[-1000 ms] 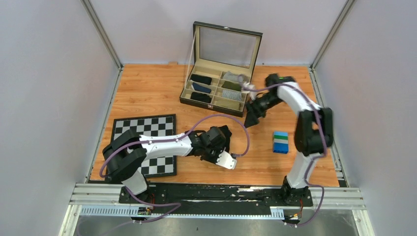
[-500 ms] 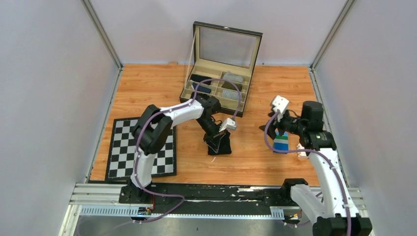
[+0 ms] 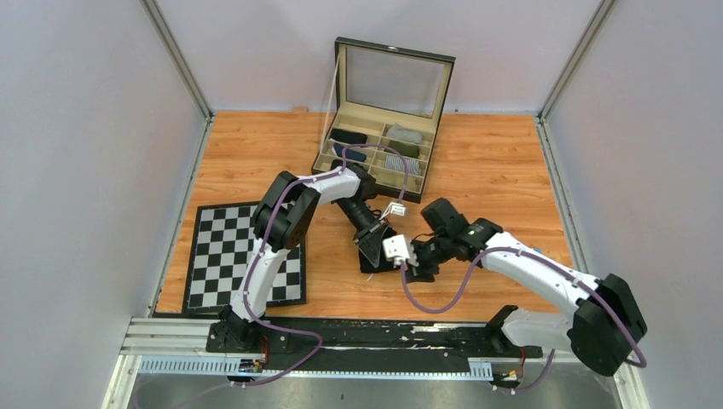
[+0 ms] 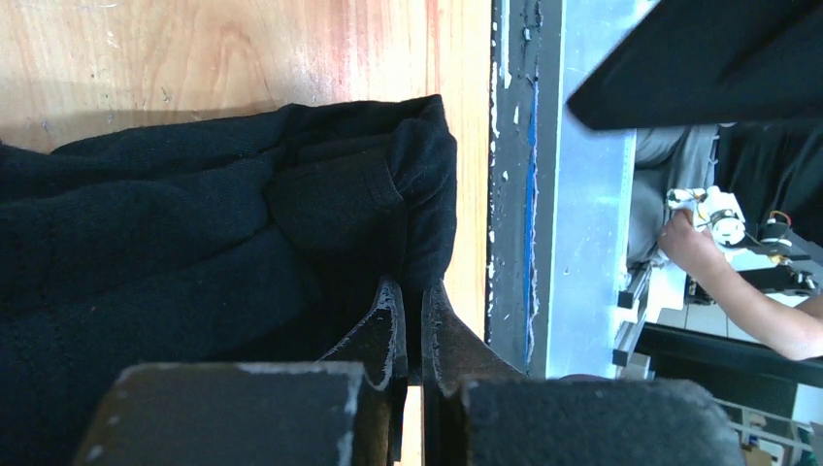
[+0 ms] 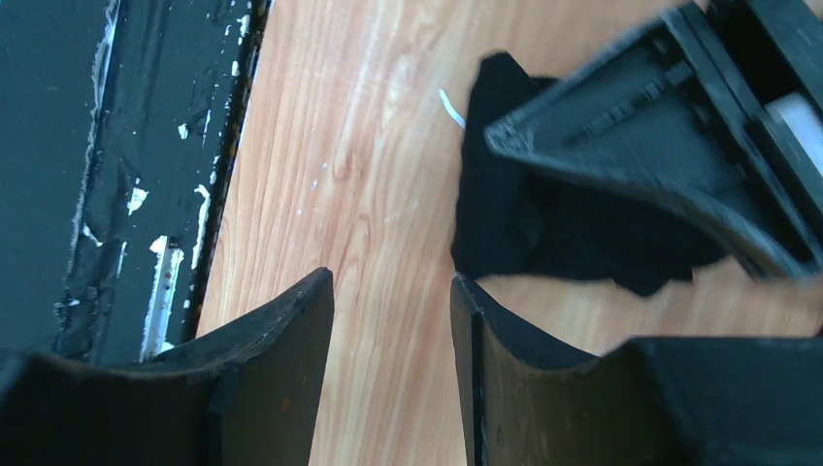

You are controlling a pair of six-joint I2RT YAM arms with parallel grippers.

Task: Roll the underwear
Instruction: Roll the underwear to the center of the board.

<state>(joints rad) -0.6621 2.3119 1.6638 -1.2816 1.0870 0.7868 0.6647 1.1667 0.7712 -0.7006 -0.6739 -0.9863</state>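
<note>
The underwear (image 3: 373,262) is a crumpled black bundle on the wooden table, near the front edge. My left gripper (image 3: 373,242) comes down on it from behind. In the left wrist view its jaws (image 4: 412,291) are shut, pinching a fold of the underwear (image 4: 194,223). My right gripper (image 3: 408,266) sits low just right of the bundle. In the right wrist view it (image 5: 390,282) is open with only bare wood between the fingers. The underwear (image 5: 505,214) lies just ahead of the right fingertip, under the left gripper (image 5: 660,146).
An open black box (image 3: 375,175) with cloth-filled compartments stands behind the bundle. A chessboard (image 3: 247,256) lies at the left. The black mounting rail (image 3: 375,332) runs along the near table edge, close to the underwear (image 5: 146,146).
The right arm has swung from the right side of the table down to the underwear's right, and its jaws have narrowed. The left gripper stays shut on the bundle.
</note>
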